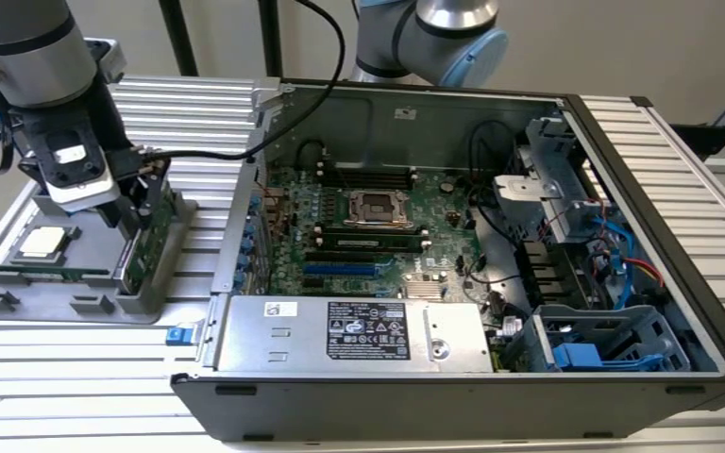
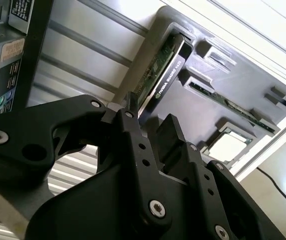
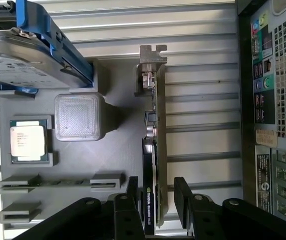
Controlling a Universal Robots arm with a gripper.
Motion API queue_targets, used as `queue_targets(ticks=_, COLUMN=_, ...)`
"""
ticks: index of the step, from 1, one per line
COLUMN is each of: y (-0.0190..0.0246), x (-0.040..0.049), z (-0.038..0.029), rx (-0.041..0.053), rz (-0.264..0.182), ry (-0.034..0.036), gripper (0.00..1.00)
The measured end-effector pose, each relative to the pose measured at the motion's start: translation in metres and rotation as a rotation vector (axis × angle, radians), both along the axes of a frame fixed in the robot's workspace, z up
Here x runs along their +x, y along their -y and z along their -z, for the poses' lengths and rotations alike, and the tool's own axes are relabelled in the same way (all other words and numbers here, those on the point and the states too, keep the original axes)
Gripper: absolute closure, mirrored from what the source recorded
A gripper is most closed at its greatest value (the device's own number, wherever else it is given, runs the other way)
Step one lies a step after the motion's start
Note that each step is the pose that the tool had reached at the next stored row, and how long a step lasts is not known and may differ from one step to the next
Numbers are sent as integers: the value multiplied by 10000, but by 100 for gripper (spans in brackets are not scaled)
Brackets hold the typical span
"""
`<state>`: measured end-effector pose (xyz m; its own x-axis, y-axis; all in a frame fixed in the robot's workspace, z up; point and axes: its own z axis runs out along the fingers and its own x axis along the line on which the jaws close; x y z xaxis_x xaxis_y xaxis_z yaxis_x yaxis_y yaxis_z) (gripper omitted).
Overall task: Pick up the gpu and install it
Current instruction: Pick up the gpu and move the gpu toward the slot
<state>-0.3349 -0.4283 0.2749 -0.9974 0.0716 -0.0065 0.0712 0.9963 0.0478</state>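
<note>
Now: gripper [image 3: 155, 186] poised over the grey holder tray [image 1: 35, 304] at the exterior view's left, beside the open computer case [image 1: 463, 406]; grasp judged not yet made.
Jaws: open, one finger on each side of the card's end; set a little wider than the card, with a gap visible on at least one side in the first wrist view.
Location: gpu [image 3: 152, 150] stands on edge in a slot of the tray, outside the case, with its silver bracket [image 3: 152, 55] at the end away from the fingers.
Neighbours: blue-framed hard drive [image 3: 22, 60], processor chip [image 3: 28, 141] and memory stick [image 3: 57, 183] sit in separate pockets, apart from the card.
Handling: probably stiff and fairly light, but fragile; smooth faces likely to slip under a weak pinch.
Hold: best taken across the two flat faces near the upper edge, cooler on one pad and board on the other, clear of the gold contacts.
Risk: a tilted lift may bind the card in its slot or flex the board.
</note>
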Motion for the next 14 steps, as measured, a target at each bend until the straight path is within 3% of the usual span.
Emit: queue_targets(ticks=14, y=0, x=0, z=62, rx=0, rz=0, ry=-13, gripper=0)
